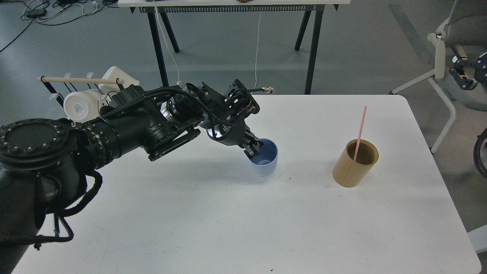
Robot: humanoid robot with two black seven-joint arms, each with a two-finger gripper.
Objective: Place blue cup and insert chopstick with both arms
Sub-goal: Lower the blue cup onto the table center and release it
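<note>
Blue cup point(265, 161) is gripped by the rim near the middle of the desk point(213, 228), one finger of the left claw point(254, 149) inside, and it is already upright. Farther right, the chopstick point(360, 132) is seen leaning in a tan holder point(354, 167). The right claw is seen at the far right.

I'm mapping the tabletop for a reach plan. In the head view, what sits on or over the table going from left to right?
White mugs on the rack → left gripper, gripping the blue cup's rim → blue cup → tan cylindrical holder with the pink chopstick standing in it.
</note>
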